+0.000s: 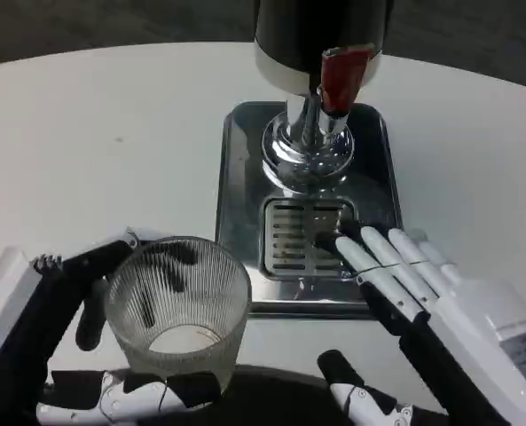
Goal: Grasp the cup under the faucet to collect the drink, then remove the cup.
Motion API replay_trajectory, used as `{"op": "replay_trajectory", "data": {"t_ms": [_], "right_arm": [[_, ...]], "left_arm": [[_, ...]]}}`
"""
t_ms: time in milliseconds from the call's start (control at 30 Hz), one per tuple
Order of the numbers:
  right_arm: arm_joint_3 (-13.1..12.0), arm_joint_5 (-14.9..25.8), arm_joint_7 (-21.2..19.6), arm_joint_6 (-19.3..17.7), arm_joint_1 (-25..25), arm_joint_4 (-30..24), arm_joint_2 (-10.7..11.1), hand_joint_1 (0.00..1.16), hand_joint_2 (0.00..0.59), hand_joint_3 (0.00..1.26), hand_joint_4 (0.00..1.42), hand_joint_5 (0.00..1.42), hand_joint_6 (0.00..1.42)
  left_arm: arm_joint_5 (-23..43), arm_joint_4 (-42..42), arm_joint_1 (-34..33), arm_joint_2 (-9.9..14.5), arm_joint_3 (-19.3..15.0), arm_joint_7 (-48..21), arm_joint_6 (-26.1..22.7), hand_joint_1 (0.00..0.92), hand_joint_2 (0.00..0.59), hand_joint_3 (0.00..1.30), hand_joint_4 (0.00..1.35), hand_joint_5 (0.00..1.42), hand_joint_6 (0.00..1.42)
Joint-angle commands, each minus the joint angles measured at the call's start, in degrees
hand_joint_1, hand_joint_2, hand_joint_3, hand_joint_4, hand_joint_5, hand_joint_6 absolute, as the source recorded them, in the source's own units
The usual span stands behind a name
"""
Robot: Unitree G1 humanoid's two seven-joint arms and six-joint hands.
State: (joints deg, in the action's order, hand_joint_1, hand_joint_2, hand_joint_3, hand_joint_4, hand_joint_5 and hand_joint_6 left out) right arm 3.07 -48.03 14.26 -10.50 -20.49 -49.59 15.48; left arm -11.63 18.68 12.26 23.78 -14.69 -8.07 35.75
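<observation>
We take the steel tray (238, 177) as our reference; it lies on the white table (94, 124) and carries the drink dispenser (316, 53), whose dark body with a white band stands at the tray's far end on a chrome foot (305, 158). A red tap handle (342, 75) hangs at the front of the dispenser, above the tray. A slotted drain grate (291, 235) is set into the near half of the tray. We note the cup (178, 302), a clear ribbed glass, upright in the air, well above the table, near the tray's near left corner, outside the tray and not under the tap; a pale patch shows at its bottom, and we cannot tell whether that is liquid. The left hand (94, 355) wraps the cup: dark fingers (169, 262) show through the glass on its far side, and white and black parts curl along its near base, so we record this hand as holding the cup. The right hand (422, 293) hovers over the tray's near right corner, white back up, its fingers straight and laid side by side with the dark tips (329, 241) high above the right edge of the grate; the thumb (351, 386) juts out apart on the near side, off the tray. It holds nothing.
</observation>
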Motion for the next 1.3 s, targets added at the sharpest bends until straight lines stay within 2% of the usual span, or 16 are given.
{"op": "replay_trajectory", "data": {"t_ms": [33, 267, 767, 1167, 1300], "right_arm": [[-0.96, 0.39, -0.81, -0.08, 0.0, 0.74, 0.04, 0.24, 0.466, 0.06, 0.0, 0.0, 0.0], [-1.01, 0.05, -1.31, -0.37, -0.39, 1.08, 0.0, 0.25, 0.471, 0.06, 0.0, 0.0, 0.0], [-1.88, -0.66, -2.0, -0.24, -3.89, -1.08, -1.58, 0.27, 0.466, 0.06, 0.0, 0.0, 0.0], [-1.54, -1.45, -2.09, 0.06, -4.78, -1.51, -2.77, 0.28, 0.465, 0.06, 0.0, 0.0, 0.0], [-1.68, -1.72, -2.32, 0.07, -5.51, -1.95, -3.39, 0.28, 0.465, 0.07, 0.0, 0.0, 0.0]], "left_arm": [[-0.43, -1.53, -2.27, -1.21, 0.63, 1.22, -0.19, 0.594, 0.097, 0.92, 1.0, 1.19, 1.3], [-3.39, -10.96, -13.68, -1.49, 3.33, 2.84, -0.2, 0.594, 0.094, 0.92, 1.0, 1.19, 1.3], [-12.69, -33.05, -31.26, -0.3, 8.27, 11.63, 2.88, 0.587, 0.089, 0.92, 1.0, 1.19, 1.3], [-19.87, -50.61, -44.95, -1.27, 16.22, 22.53, 3.7, 0.588, 0.088, 0.92, 1.0, 1.19, 1.3], [-21.81, -57.11, -49.89, -2.25, 19.12, 25.93, 3.42, 0.591, 0.086, 0.92, 1.0, 1.19, 1.3]]}}
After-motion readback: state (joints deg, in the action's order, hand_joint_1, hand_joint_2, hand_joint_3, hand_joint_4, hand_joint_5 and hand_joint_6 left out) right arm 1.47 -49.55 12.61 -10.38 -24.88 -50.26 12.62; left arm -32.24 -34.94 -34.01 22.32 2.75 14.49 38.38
